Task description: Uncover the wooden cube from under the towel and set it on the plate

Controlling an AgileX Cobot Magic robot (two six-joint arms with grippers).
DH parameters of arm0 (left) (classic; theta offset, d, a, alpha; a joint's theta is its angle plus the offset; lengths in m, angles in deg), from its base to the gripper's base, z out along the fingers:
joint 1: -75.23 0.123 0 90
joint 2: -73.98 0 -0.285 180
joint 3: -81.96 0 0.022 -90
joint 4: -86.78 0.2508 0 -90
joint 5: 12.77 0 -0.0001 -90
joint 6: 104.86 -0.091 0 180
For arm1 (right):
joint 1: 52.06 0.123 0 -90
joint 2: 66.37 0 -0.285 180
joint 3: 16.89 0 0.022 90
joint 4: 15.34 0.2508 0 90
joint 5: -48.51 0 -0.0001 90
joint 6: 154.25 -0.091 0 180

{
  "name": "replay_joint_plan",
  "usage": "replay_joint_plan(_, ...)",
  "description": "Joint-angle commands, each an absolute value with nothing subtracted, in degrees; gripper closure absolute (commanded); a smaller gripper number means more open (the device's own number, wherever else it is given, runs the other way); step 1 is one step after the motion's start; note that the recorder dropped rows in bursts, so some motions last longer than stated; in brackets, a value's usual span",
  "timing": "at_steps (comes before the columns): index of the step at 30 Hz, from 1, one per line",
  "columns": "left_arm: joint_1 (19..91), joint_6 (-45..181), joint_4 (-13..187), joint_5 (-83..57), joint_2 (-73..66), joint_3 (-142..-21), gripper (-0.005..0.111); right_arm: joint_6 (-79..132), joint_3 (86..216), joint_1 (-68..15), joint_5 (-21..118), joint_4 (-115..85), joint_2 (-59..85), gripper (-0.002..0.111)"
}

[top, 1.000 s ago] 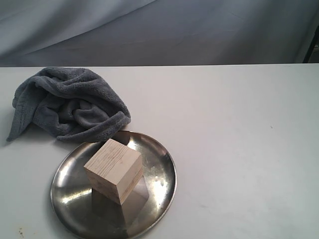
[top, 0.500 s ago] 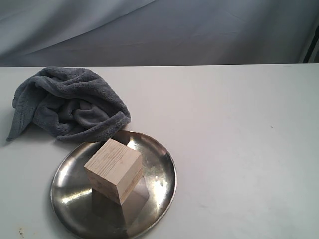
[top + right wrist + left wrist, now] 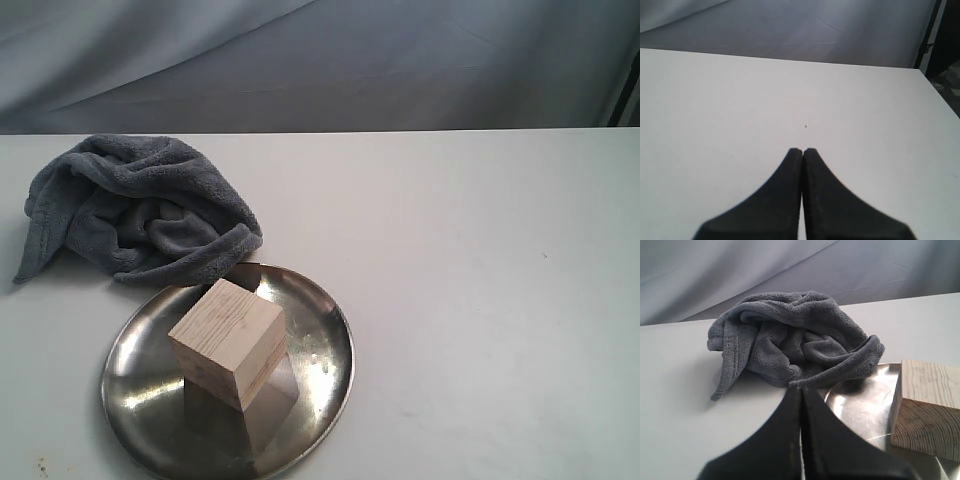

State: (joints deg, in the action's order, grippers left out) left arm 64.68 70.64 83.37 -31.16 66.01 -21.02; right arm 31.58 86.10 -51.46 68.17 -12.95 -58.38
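Note:
The wooden cube point(image 3: 229, 343) stands uncovered on the steel plate point(image 3: 318, 365) at the front left of the table; it also shows in the left wrist view point(image 3: 927, 407) on the plate point(image 3: 860, 412). The grey-blue towel point(image 3: 140, 207) lies bunched just behind the plate, its edge touching the rim, and shows in the upper middle of the left wrist view point(image 3: 790, 337). My left gripper point(image 3: 801, 389) is shut and empty, short of the towel and plate. My right gripper point(image 3: 802, 150) is shut and empty over bare table. Neither arm shows in the exterior view.
A white table point(image 3: 480, 280) stretches to the right of the plate. A grey cloth backdrop point(image 3: 320, 60) hangs behind the table's far edge. The table's right edge point(image 3: 940, 100) shows in the right wrist view.

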Motion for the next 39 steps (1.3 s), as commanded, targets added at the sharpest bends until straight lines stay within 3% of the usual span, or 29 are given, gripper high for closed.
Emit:
replay_joint_plan(1,64.8,70.3,83.0,-30.5,66.2,-20.8,0.107,31.5,85.9,-51.3,68.1,-12.8,-58.6,0.108)
replay_joint_plan(8,65.8,70.3,83.0,-30.5,66.2,-20.8,0.107,31.5,85.9,-51.3,68.1,-12.8,-58.6,0.108)
replay_joint_plan(20,75.3,70.1,83.0,-30.5,66.2,-20.8,0.107,31.5,85.9,-51.3,68.1,-12.8,-58.6,0.108)
replay_joint_plan(39,75.3,70.1,83.0,-30.5,66.2,-20.8,0.107,31.5,85.9,-51.3,68.1,-12.8,-58.6,0.108)
